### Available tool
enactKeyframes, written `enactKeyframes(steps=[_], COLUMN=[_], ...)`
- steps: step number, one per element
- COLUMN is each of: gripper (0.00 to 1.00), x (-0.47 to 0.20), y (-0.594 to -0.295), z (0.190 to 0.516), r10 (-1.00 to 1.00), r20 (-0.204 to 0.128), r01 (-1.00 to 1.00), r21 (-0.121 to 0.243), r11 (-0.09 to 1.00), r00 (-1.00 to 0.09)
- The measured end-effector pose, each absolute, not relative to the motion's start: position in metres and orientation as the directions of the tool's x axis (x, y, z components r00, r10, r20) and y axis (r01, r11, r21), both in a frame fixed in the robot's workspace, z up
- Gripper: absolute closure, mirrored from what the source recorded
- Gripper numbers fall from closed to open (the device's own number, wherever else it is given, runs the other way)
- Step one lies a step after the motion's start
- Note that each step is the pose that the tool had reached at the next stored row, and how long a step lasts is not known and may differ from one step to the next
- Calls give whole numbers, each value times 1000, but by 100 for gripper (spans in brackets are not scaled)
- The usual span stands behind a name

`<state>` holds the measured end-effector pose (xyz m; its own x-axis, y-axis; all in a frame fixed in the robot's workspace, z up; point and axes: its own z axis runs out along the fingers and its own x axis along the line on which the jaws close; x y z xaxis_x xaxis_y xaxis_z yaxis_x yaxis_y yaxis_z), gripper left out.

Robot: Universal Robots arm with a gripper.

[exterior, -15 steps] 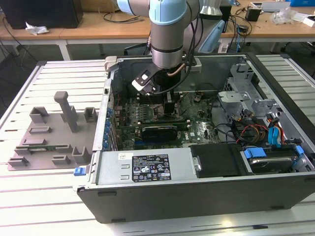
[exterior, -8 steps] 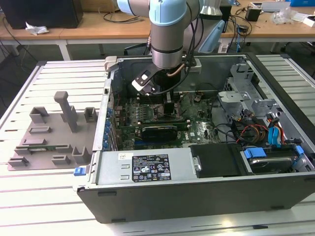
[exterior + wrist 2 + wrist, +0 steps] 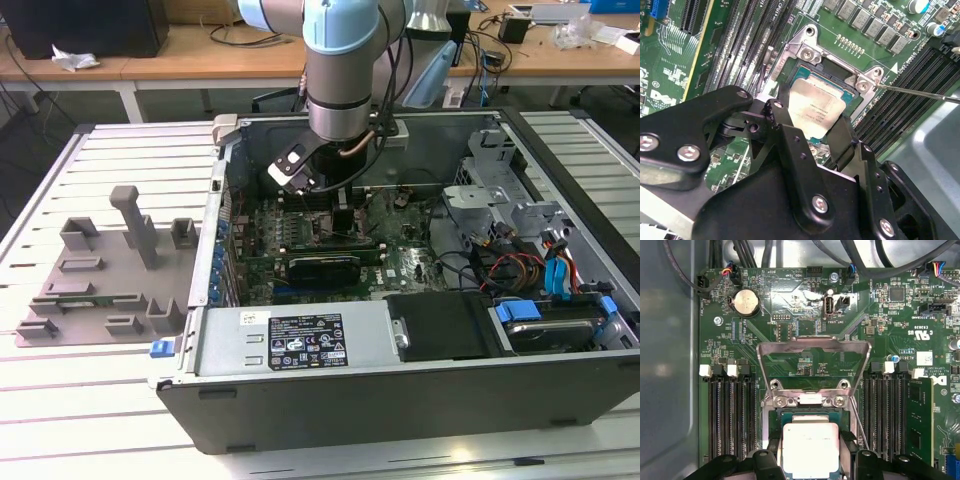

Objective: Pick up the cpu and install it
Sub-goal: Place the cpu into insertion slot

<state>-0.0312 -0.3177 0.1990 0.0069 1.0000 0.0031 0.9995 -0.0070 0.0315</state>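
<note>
Silvery-grey and square, the cpu (image 3: pixel 815 111) sits pinched between the gripper's (image 3: pixel 812 115) two black fingers (image 3: pixel 841 140). They close in on its opposite edges, right over the open socket (image 3: pixel 807 50) in the middle of the board (image 3: pixel 790 290). Whether it already rests in the seat or hangs just above it, I cannot tell. In the first wrist view the load plate (image 3: pixel 812 346) stands swung back beyond the socket, out of the way.

As I judge it, doing this step well means holding the chip flat and square to the frame, with its corners matched to the seat. It should go down with no sideways push (the contacts beneath would bend easily). The thin lever (image 3: pixel 920 93) beside the socket should be left clear.

Counted: one cpu, one socket, one load plate, one lever, two fingers, one coin cell (image 3: pixel 746 302).
</note>
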Motion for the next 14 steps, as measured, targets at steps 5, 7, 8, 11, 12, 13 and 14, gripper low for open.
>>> enactKeyframes(steps=[5,7,8,11,12,13,14], gripper=[46,46,46,46,46,46,46], x=[-33,-31,-31,-31,-31,-31,-31], y=[-318,-318,-318,-318,-318,-318,-318], z=[199,198,198,198,198,198,198], r10=[1000,1000,1000,1000,1000,1000,1000], r20=[3,3,3,3,3,3,3], r01=[999,999,999,999,999,999,999], r21=[32,32,32,32,32,32,32], r11=[-7,-13,-13,-13,-14,-14,-14], r00=[7,13,13,13,14,14,14])
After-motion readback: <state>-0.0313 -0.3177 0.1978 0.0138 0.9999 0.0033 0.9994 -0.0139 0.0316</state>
